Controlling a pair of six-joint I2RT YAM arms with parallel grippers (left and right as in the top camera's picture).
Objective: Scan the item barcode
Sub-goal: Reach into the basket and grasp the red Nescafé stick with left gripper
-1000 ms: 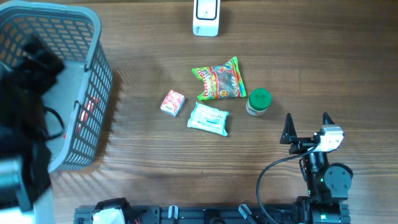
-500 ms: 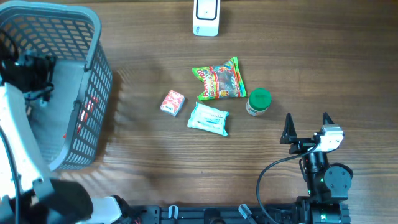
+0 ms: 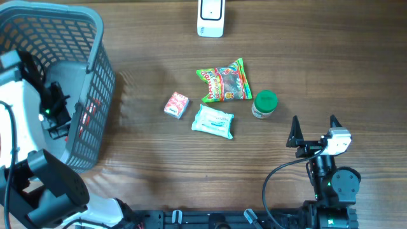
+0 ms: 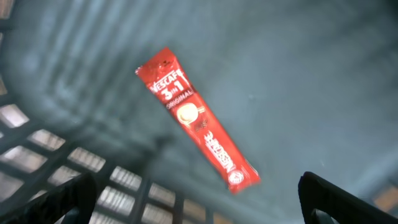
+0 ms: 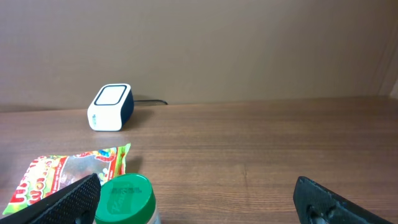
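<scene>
A red Nescafe sachet point(image 4: 196, 118) lies flat and label up on the floor of the grey basket point(image 3: 95, 38), showing no barcode. My left gripper point(image 4: 198, 200) hangs open inside the basket just above the sachet's lower end, holding nothing. From overhead, the left gripper point(image 3: 59, 117) sits by the basket's right wall, and the sachet point(image 3: 89, 112) shows red through the mesh. The white scanner point(image 3: 210, 18) stands at the table's far edge. My right gripper point(image 3: 313, 125) rests open and empty just right of a green-lidded jar point(image 5: 127, 196).
Mid-table lie a colourful candy bag point(image 3: 225, 81), a small red box point(image 3: 177, 105) and a white packet point(image 3: 213, 121), with the jar point(image 3: 264, 104) beside them. The scanner point(image 5: 111, 106) faces the right wrist camera. The basket walls enclose the left gripper.
The left arm has swung from the basket's left side toward its right wall and now hangs lower over the sachet. The right arm and the table items have not moved.
</scene>
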